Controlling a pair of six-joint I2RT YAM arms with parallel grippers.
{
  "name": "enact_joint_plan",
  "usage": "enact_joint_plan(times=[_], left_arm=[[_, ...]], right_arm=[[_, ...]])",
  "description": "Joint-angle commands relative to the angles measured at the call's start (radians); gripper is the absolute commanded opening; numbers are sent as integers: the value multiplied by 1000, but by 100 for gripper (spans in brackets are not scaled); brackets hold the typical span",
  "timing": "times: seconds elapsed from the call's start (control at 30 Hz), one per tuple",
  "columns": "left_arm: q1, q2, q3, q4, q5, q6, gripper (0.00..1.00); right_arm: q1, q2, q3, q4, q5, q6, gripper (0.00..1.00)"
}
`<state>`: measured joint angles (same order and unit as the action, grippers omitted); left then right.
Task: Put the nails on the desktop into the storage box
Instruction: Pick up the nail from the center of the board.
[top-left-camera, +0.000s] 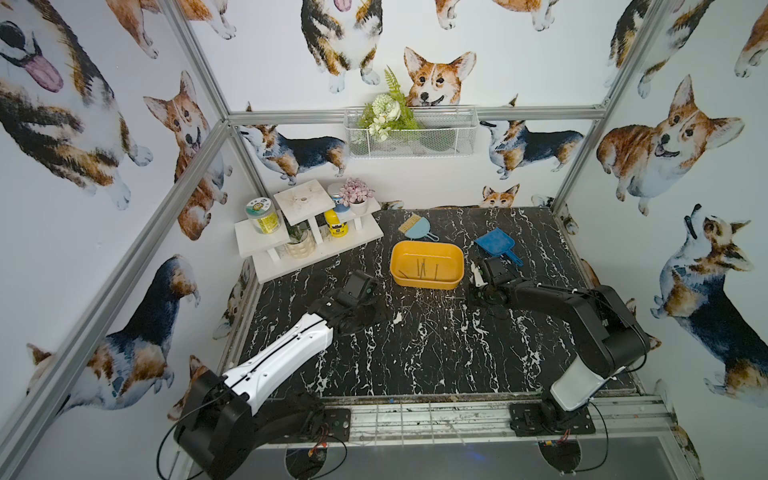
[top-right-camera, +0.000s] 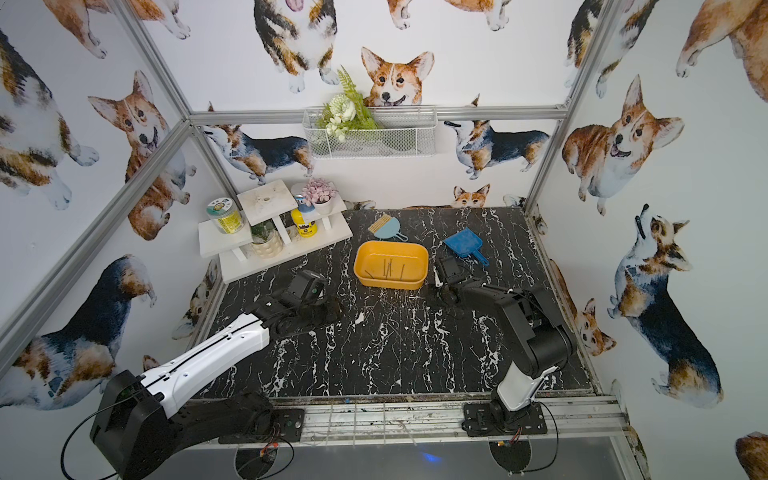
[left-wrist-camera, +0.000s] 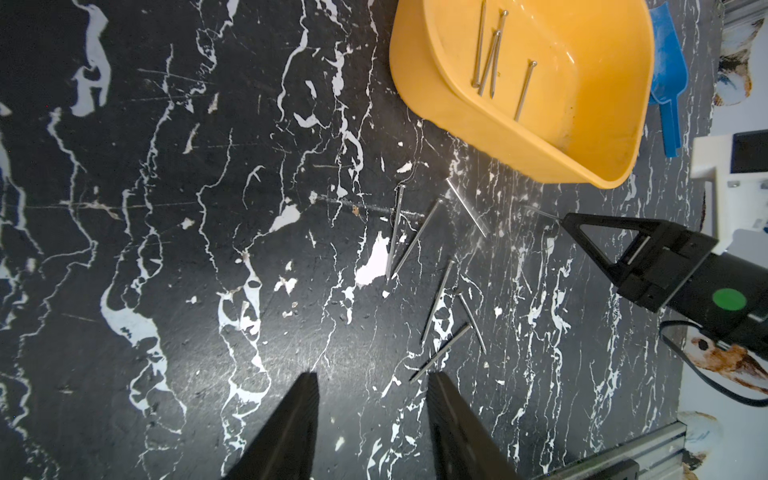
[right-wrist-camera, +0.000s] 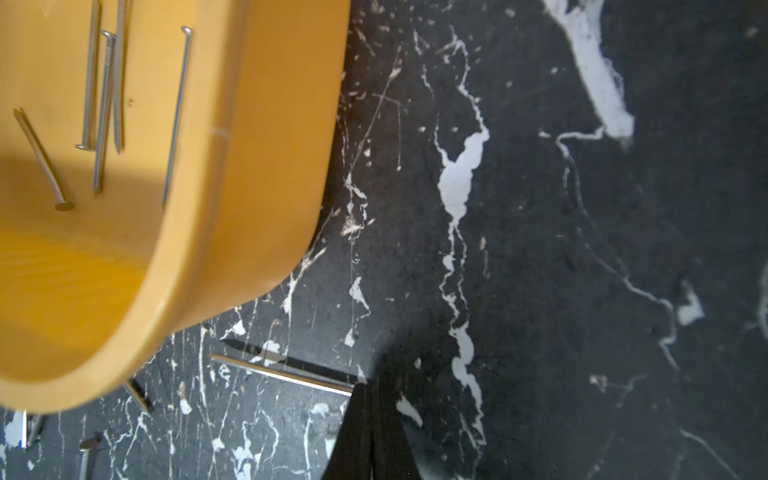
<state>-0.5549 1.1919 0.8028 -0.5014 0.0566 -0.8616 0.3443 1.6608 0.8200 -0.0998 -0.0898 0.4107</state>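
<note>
Steel nail pinched by one end in the closed right gripper (right-wrist-camera: 362, 395), just short of the storage box (right-wrist-camera: 266, 166)

Its jaws are pressed together on the end of one nail (right-wrist-camera: 282, 373), which sticks out ahead of the tips toward the box and throws a shadow on the desktop (right-wrist-camera: 540, 249), so it looks lifted clear. I judge this to be the carrying step. The next move calls for raising the nail over the thick rim just ahead and letting go above the box floor, where about five nails (right-wrist-camera: 104, 108) lie flat, most of them side by side. The left gripper (left-wrist-camera: 372, 382) hovers with its jaws roughly half apart and nothing between them. Several loose nails (left-wrist-camera: 415, 237) lie scattered just ahead of its tips, between it and the box.
</note>
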Motion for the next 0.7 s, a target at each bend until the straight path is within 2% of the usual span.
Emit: enact_joint_plan(times=[0.0,0.1,0.33,0.67], left_arm=[[-2,1,9,11,-3,1,49],[-2,1,10,11,-5,2,49],[-4,8,18,9,-9,1,49],[-4,19,40,6,-13,11,49]], right_arm=[[1,-8,-23,-53,-7,-13,4],[2,-23,-41,-52,-11,-21,0],[21,-99,-95,-59,-17,-20,0],[98,-309,-93,-136,-27,10,0]])
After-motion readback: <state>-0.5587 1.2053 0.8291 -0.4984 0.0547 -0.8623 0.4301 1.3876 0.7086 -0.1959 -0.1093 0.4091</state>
